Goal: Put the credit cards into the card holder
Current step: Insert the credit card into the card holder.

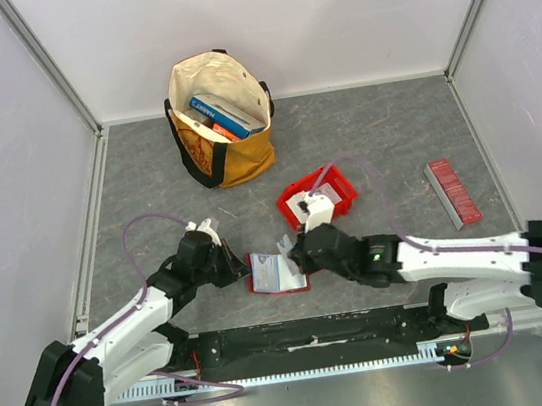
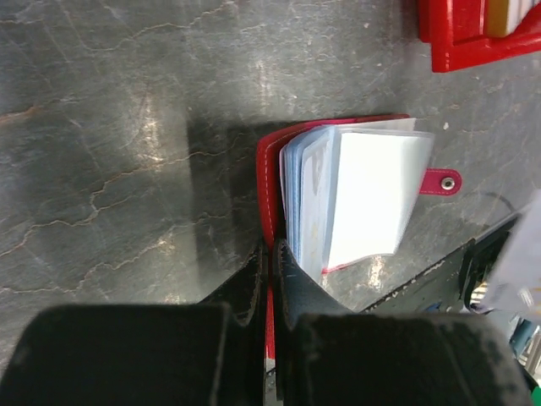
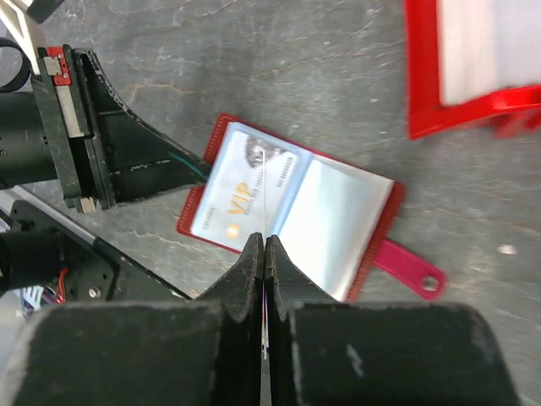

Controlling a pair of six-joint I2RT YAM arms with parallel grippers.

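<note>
My right gripper point(image 3: 264, 254) is clenched on a credit card point(image 3: 264, 190), held edge-on just above the open card holder point(image 3: 338, 224). My left gripper point(image 2: 270, 275) pinches its red cover edge. It lies on the counter point(image 1: 372, 128), near a red bin point(image 1: 345, 188).

The top camera looks steeply down from above the near edge, covering the whole counter point(image 1: 373, 138). Both wrist cameras face the counter at close range, sharing the open wallet point(image 1: 273, 273).
</note>
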